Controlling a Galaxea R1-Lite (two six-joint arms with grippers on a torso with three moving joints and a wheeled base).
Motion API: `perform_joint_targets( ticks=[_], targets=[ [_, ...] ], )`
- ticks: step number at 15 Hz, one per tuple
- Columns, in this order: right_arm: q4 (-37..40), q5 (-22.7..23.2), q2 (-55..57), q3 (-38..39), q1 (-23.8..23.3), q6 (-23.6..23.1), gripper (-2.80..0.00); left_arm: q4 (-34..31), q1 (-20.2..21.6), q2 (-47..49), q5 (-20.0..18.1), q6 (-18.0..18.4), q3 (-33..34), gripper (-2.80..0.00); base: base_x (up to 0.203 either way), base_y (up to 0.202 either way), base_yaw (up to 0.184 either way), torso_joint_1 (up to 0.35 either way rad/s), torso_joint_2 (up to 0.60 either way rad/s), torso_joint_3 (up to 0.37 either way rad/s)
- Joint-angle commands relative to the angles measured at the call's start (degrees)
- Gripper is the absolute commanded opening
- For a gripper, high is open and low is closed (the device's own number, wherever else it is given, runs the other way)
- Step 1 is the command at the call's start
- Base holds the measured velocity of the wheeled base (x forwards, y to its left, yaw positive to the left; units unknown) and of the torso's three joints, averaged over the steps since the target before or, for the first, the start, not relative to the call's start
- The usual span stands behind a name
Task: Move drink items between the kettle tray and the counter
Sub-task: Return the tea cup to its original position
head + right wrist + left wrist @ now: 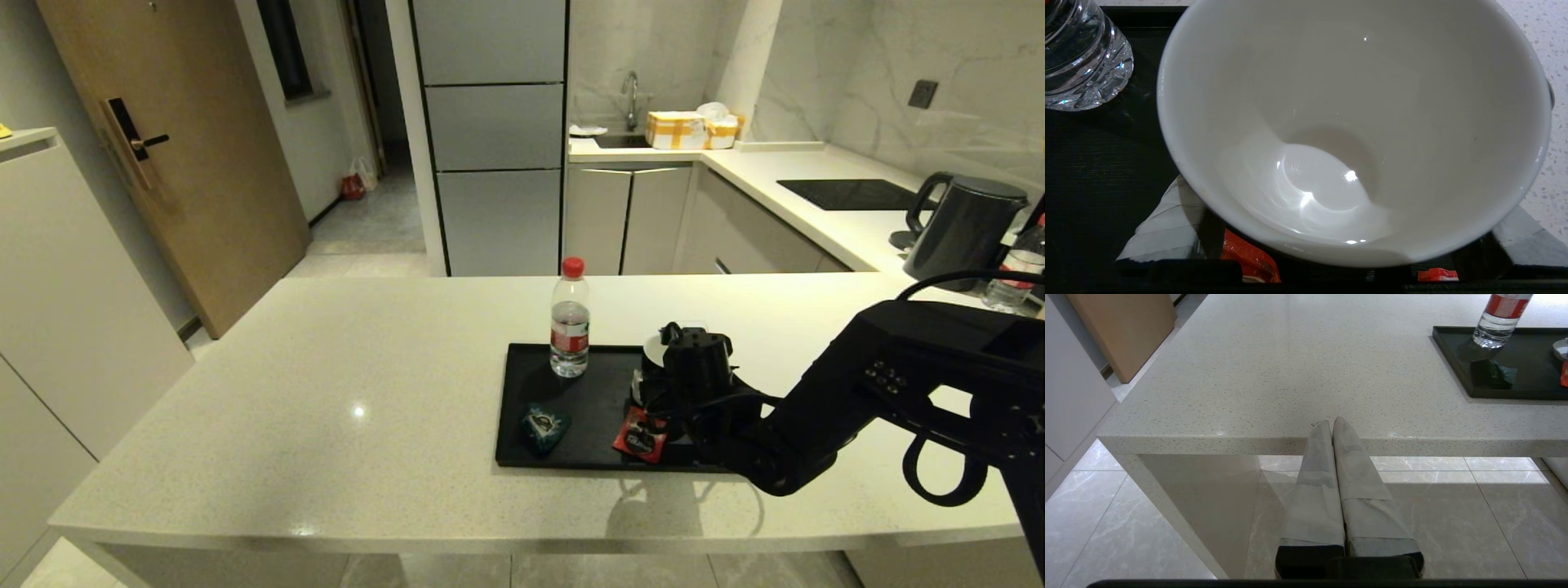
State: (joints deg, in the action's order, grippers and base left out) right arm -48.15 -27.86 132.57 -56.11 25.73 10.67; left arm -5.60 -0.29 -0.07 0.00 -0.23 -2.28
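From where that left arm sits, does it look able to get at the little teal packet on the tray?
Probably yes, though it has far to go. The left gripper sits shut above and just outside the counter edge; bare counter lies between it and the teal sachet, near the tray's open near-left corner.

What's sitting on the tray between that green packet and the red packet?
Nothing: in the head view only bare black tray separates the teal sachet from the red sachet. The water bottle stands farther back, outside that stretch.
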Motion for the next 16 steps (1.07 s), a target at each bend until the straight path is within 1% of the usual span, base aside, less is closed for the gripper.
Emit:
perform_joint_targets(
  ticks=[1, 2, 3, 4, 14, 16],
  targets=[
    [-0.19, -0.18, 0.22, 0.04, 0.02, 0.06, -2.8, -0.03, 0.03, 0.07, 0.0, -0.03, -0.01, -2.8, 0.0, 0.0, 0.0, 0.0, 0.0, 0.0],
    [-0.1, -0.27, 0.23, 0.04, 0.02, 0.0, -2.8, -0.03, 0.03, 0.07, 0.0, -0.03, -0.01, -2.8, 0.0, 0.0, 0.0, 0.0, 0.0, 0.0],
    [-0.1, -0.97, 0.18, -0.09, 0.02, -0.03, -0.64, -0.03, -0.06, 0.07, 0.0, -0.03, -0.01, -2.8, 0.0, 0.0, 0.0, 0.0, 0.0, 0.0],
    [-0.19, -1.15, 0.14, -0.14, 0.02, -0.03, 0.0, -0.03, 0.03, 0.07, 0.0, -0.03, -0.01, -2.8, 0.0, 0.0, 0.0, 0.0, 0.0, 0.0],
    [-0.27, -0.97, -1.18, 1.22, 0.63, -0.03, 0.0, -0.03, 0.03, 0.07, 0.0, -0.03, -0.01, -2.8, 0.0, 0.0, 0.0, 0.0, 0.0, 0.0],
    [-0.27, -0.85, -2.02, 2.59, 0.83, 0.11, 0.0, -0.03, 0.03, 0.07, 0.0, -0.03, -0.01, -2.8, 0.0, 0.0, 0.0, 0.0, 0.0, 0.0]
  ],
)
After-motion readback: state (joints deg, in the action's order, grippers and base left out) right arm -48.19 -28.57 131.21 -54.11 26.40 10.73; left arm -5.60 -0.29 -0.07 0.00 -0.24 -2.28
